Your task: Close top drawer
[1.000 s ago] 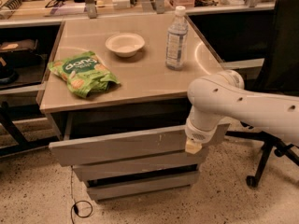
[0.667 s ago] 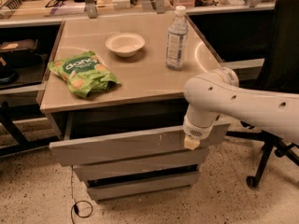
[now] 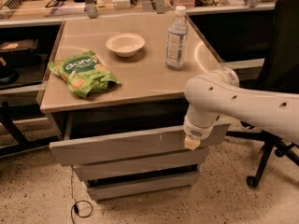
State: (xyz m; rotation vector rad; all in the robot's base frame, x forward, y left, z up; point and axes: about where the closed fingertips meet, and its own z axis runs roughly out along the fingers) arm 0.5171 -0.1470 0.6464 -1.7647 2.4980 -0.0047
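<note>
The top drawer (image 3: 121,145) is a wide grey box drawer under the table top. It stands pulled out, its long flat front panel showing small white scuffs. My white arm comes in from the right. My gripper (image 3: 192,143) hangs at the right end of the front panel, its yellowish tip in front of the panel's lower part. Below the top drawer are two shorter plain grey drawer fronts (image 3: 140,171).
On the table (image 3: 140,73) lie a green snack bag (image 3: 82,72), a white bowl (image 3: 124,43) and a clear water bottle (image 3: 177,37). A black office chair (image 3: 275,78) stands at the right. A cable (image 3: 77,204) lies on the floor in front.
The arm and gripper have shifted slightly left and inward along the drawer front. The drawer has not visibly moved.
</note>
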